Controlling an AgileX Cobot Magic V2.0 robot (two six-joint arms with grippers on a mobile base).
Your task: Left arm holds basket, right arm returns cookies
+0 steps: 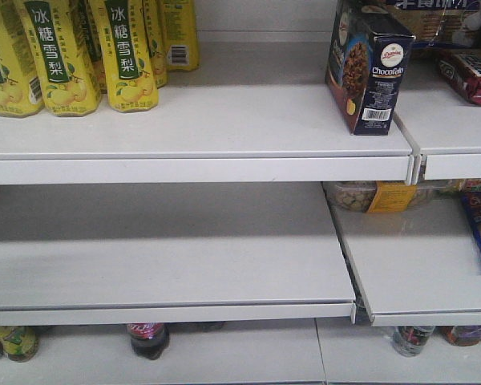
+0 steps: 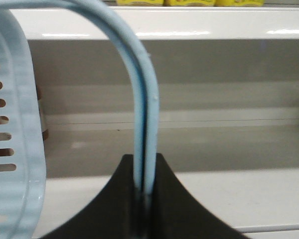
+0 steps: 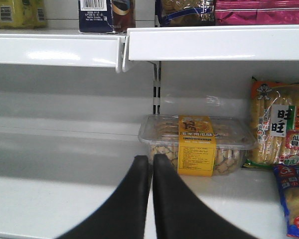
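The cookies, a tall dark navy carton with a chocolate-cookie picture and a barcode, stand upright on the top shelf at the right end of its left section. Their base also shows at the top of the right wrist view as the cookies. The light blue basket hangs at the left of the left wrist view. Its hoop handle runs down between the jaws of my left gripper, which is shut on it. My right gripper is shut and empty, low before the middle shelf, well below the cookies.
Yellow pear-drink bottles stand on the top shelf at the left. A red snack bag lies right of the cookies. A clear tub with a yellow label and an orange snack bag sit on the middle shelf just beyond my right gripper.
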